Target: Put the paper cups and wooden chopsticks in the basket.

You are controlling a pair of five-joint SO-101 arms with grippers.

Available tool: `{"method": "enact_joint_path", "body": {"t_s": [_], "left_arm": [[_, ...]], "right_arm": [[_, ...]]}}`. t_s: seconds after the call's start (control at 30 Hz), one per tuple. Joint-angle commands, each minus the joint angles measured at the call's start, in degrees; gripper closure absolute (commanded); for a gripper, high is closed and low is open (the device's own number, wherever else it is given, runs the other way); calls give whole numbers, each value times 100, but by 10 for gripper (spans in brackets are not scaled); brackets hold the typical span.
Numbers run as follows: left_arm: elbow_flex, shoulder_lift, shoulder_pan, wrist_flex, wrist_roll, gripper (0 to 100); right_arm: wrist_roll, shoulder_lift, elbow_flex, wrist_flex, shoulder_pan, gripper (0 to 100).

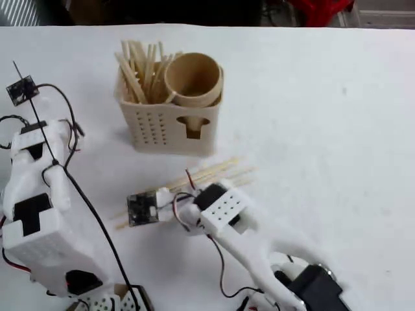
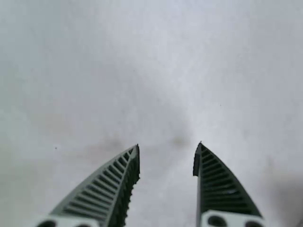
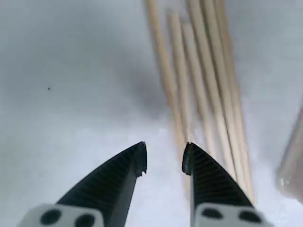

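Left arm (image 1: 35, 194) sat folded up at my left side, upper link upright, wrist camera board (image 1: 21, 91) poking out at the far end. Left tool (image 2: 168, 144) pointed down, jaws spread wide, ribbed fingers (image 2: 111, 189) angled in toward each other at the tips. Right arm (image 1: 259, 253) was stretched forward from the near edge, leaning in toward the middle, wrist (image 1: 222, 207) low. Right tool (image 3: 164, 144) also pointed down, jaws parted by a narrower gap than the left one, tips close to level with each other.
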Motion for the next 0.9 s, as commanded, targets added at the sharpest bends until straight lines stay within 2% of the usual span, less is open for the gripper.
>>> {"method": "enact_joint_path", "body": {"t_s": [0.0,0.27,0.43,0.63,0.87], "left_arm": [[-53,-22,136,-97,-70,797],[-53,-22,145,-97,-70,797],[-53,-22,145,-97,-70,797],[-53,-22,145,-97,-70,797],[-53,-22,145,-97,-70,797]], "right_arm": [[211,171,211,-514,-31,861],[185,831,185,-901,-31,865],[185,892,97,-875,-31,967],[141,857,79,-716,48,978],[-914,-576,-378,84,567,983]]}}
